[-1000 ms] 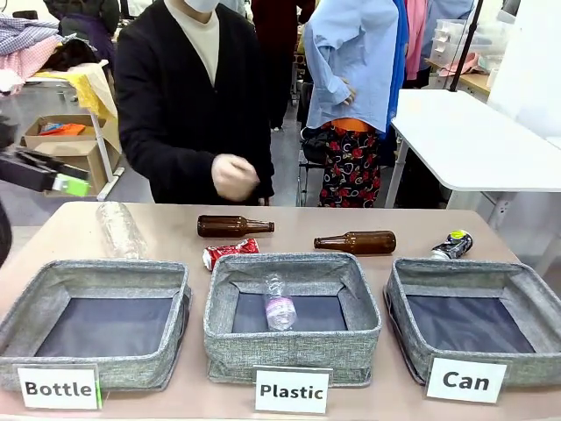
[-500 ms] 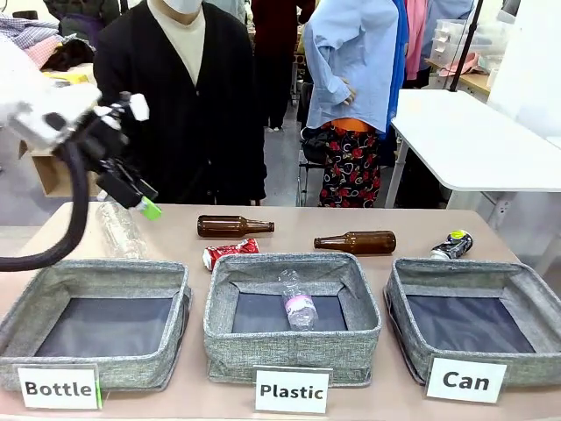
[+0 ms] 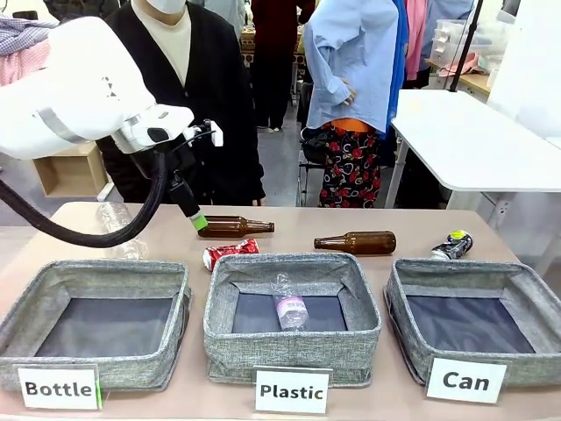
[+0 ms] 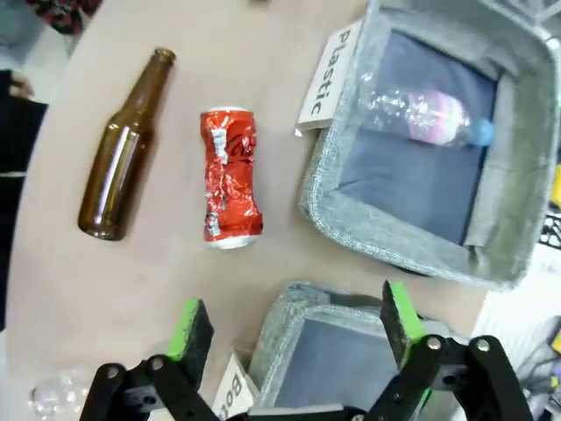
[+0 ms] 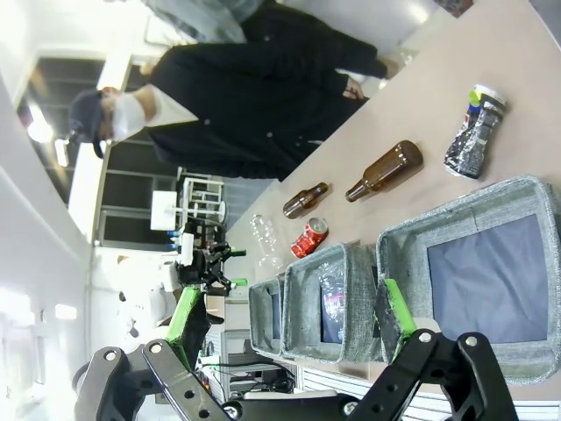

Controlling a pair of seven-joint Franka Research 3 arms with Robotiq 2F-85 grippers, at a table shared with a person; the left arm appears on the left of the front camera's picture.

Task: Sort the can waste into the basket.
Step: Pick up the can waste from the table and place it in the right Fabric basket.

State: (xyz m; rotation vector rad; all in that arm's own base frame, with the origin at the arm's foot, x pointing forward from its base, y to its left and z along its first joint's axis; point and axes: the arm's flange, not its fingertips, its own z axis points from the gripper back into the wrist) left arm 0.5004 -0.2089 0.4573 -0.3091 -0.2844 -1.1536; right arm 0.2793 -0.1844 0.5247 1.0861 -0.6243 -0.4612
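Note:
A crushed red can (image 3: 230, 253) lies on the table just behind the middle bin. My left gripper (image 3: 195, 215) hangs above and left of it, open and empty. In the left wrist view the red can (image 4: 230, 186) lies ahead of the open left gripper (image 4: 295, 323). A crushed black-silver can (image 3: 452, 245) with a green-yellow end lies at the far right, behind the grey basket (image 3: 460, 268) signed "Can". My right gripper (image 5: 291, 317) is open and empty, raised well off the table; its view shows the black can (image 5: 473, 132) beyond the basket (image 5: 463, 209).
Two brown glass bottles (image 3: 233, 226) (image 3: 356, 242) lie along the far side. A clear plastic bottle (image 3: 287, 303) lies in the "Plastic" bin (image 3: 294, 266). The "Bottle" bin (image 3: 96, 272) stands left, with another clear bottle (image 3: 118, 230) behind it. A person stands across the table.
My left arm has swung in from the left edge to above the table's middle left. The plastic bottle in the middle bin has shifted. The person's hand has drawn back.

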